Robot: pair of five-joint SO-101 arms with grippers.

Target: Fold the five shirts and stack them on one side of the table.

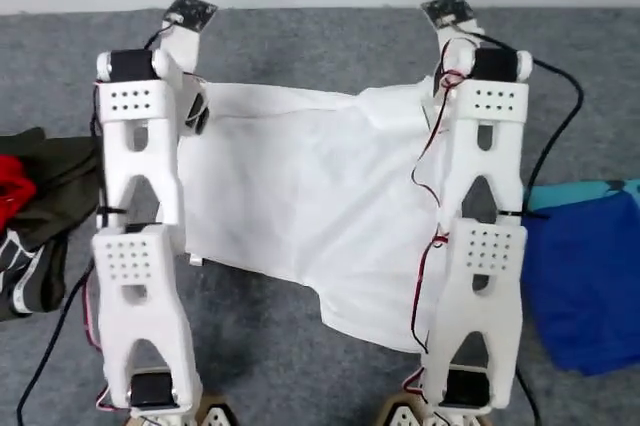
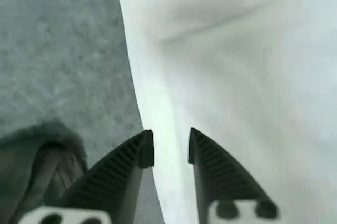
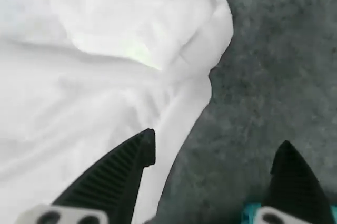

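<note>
Left gripper (image 2: 169,148) narrowly parted astride edge of white shirt (image 1: 300,196); right gripper (image 3: 218,155) spread wide.
Shirt lies spread at table (image 1: 300,36) centre, between both arms. Right gripper: one finger over shirt corner, other over bare grey surface. Bare strips at 12 and 6 o'clock. Blue shirt (image 1: 580,286) at 3 o'clock, dark clothes pile (image 1: 40,196) at 9 o'clock.

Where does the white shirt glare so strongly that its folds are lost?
High view: white shirt evenly bright, creases faint. Left wrist view: it washes out beside the right pincer. Right wrist view: one glaring patch on it, folds around shaded grey.
</note>
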